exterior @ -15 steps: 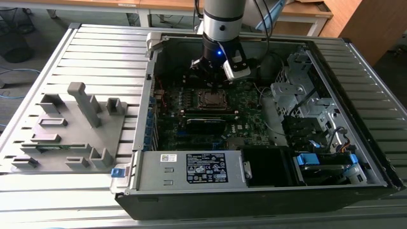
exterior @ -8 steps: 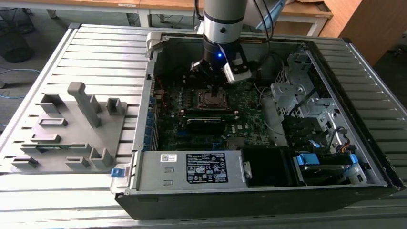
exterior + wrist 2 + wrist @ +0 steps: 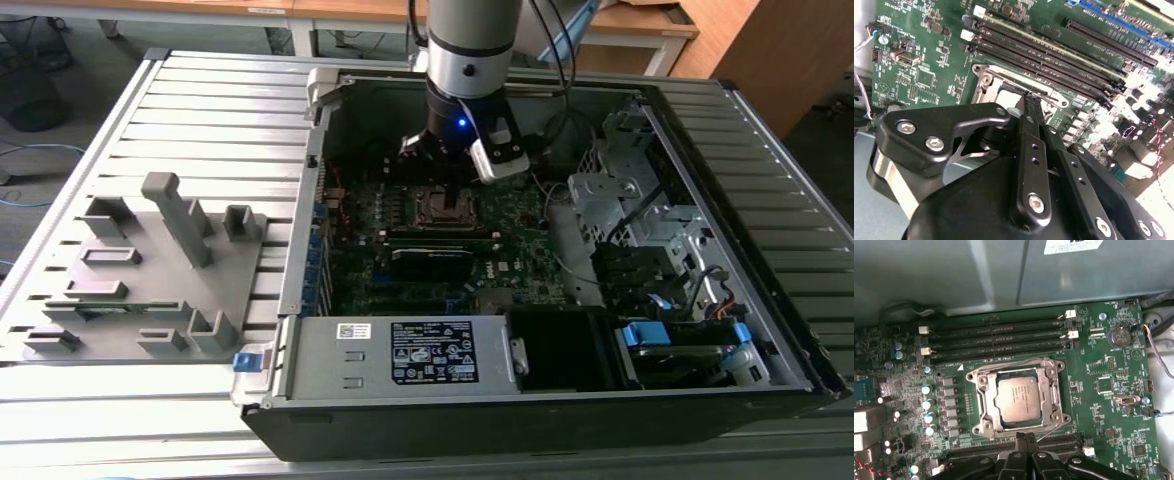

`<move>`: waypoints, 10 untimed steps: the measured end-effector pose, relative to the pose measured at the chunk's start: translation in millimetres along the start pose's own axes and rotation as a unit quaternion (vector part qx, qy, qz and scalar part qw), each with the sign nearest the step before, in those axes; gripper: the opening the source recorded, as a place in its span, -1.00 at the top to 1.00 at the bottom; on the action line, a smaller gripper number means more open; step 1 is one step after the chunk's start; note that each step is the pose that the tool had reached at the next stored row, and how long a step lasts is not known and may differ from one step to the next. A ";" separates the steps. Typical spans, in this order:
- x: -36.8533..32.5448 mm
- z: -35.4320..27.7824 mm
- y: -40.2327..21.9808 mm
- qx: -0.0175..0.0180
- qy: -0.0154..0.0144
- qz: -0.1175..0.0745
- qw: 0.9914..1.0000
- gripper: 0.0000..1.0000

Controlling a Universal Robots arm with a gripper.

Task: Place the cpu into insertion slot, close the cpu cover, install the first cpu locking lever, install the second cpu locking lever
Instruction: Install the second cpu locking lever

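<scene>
In the first wrist view the cpu (image 3: 1018, 399) lies flat in the insertion slot (image 3: 447, 207), its grey-brown face showing through the window of the cpu cover (image 3: 985, 401). The silvery cover lies down flat around the chip. A thin wire lever (image 3: 1019, 361) runs along the socket edge next to the memory slots. My gripper (image 3: 1026, 436) hovers just off the opposite socket edge, its fingers shut together with nothing between them. In the second wrist view the gripper (image 3: 1030, 97) tip points at the socket rim (image 3: 991, 80). The exterior view shows the gripper (image 3: 447, 160) above the socket.
Several long black memory slots (image 3: 999, 340) lie beside the socket, with a row of capacitors (image 3: 929, 402) on another side. The case holds a power supply (image 3: 400, 355), a drive cage (image 3: 627, 200) and loose cables (image 3: 1154, 347). A grey fixture tray (image 3: 147, 270) sits at the exterior view's left.
</scene>
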State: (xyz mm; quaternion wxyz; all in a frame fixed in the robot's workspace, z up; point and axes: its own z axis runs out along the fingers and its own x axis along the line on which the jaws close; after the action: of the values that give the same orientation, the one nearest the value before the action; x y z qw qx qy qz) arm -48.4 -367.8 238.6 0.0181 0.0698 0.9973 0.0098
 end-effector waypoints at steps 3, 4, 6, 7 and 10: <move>-0.3 0.0 -2.4 0.000 0.000 0.000 1.000 0.79; -0.4 0.0 -2.8 0.000 0.000 0.000 1.000 0.79; -0.4 0.0 -2.9 0.000 0.000 0.000 1.000 0.79; -0.4 0.0 -2.9 0.000 0.000 0.000 1.000 0.79; -0.4 0.0 -3.2 0.000 0.000 0.000 1.000 0.79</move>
State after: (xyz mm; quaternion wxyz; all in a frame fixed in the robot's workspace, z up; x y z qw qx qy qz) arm -48.4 -371.0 238.6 0.0181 0.0698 0.9973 0.0099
